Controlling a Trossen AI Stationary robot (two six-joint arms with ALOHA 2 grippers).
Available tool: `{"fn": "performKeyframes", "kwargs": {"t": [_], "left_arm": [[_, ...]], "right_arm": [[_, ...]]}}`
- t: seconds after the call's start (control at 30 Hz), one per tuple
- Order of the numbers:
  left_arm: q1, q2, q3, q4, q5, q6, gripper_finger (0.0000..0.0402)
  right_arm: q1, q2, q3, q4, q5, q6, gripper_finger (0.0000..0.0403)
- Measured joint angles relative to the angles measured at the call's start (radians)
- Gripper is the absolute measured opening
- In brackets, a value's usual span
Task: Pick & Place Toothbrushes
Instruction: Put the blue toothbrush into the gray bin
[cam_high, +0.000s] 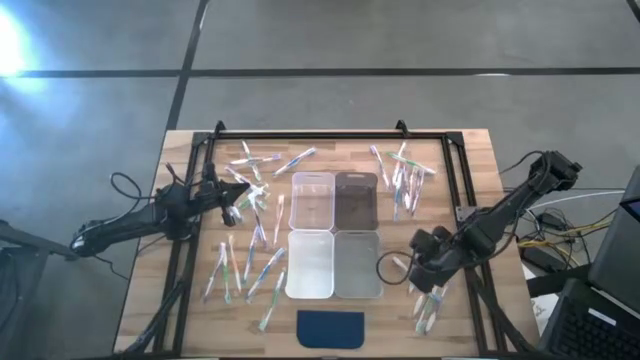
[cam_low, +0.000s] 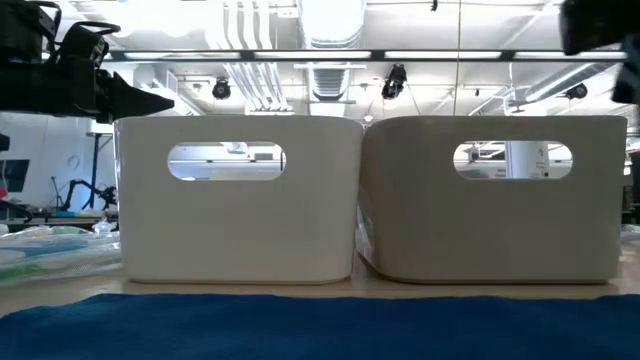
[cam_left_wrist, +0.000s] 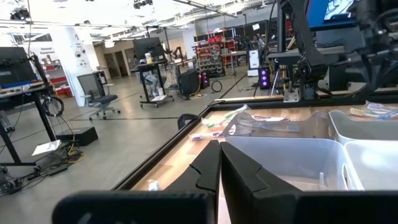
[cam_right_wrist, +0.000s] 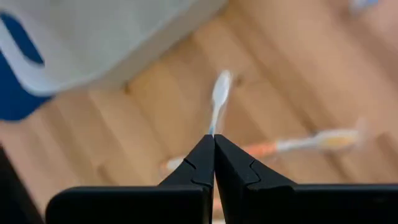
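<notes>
Many thin whitish toothbrushes lie flat on the wooden table: a spread at the left (cam_high: 250, 250), a cluster at the far right (cam_high: 405, 180) and a few at the near right (cam_high: 428, 305). My right gripper (cam_high: 413, 272) (cam_right_wrist: 214, 138) hangs over the table just right of the near right bin (cam_high: 357, 265), shut and empty, with a white toothbrush (cam_right_wrist: 219, 99) lying on the table beyond its tips. An orange toothbrush (cam_right_wrist: 298, 143) lies on the wood below it. My left gripper (cam_high: 240, 203) (cam_left_wrist: 219, 144) waits shut and level at the left, above the left spread. My right gripper holds nothing between its two fingertips. The fingers slant steeply down. The white toothbrush shows beyond the tips, its pale head (cam_right_wrist: 221, 84) farthest out, and lies on the wood.
Four clear bins stand two by two at the table's middle (cam_high: 313, 195). A dark blue pad (cam_high: 331, 328) lies at the near edge in front of them. A black frame (cam_high: 460, 180) borders the table's sides and back. Bare wood shows between the bins and the right piles.
</notes>
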Motion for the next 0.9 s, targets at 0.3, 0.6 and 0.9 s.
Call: {"fn": "performKeyframes", "kwargs": {"t": [0.3, 0.6, 0.9], "left_arm": [[0.0, 0.0, 0.0, 0.0, 0.0, 0.0, 0.0018], [0.0, 0.0, 0.0, 0.0, 0.0, 0.0, 0.0018], [-0.001, 0.0, 0.0, 0.0, 0.0, 0.0, 0.0017]], "right_arm": [[0.04, 0.109, 0.0, 0.0, -0.165, 0.121, 0.0008], [0.038, 0.16, 0.0, 0.002, -0.207, 0.148, 0.0015], [0.038, 0.16, 0.0, 0.016, -0.207, 0.15, 0.0096]]}}
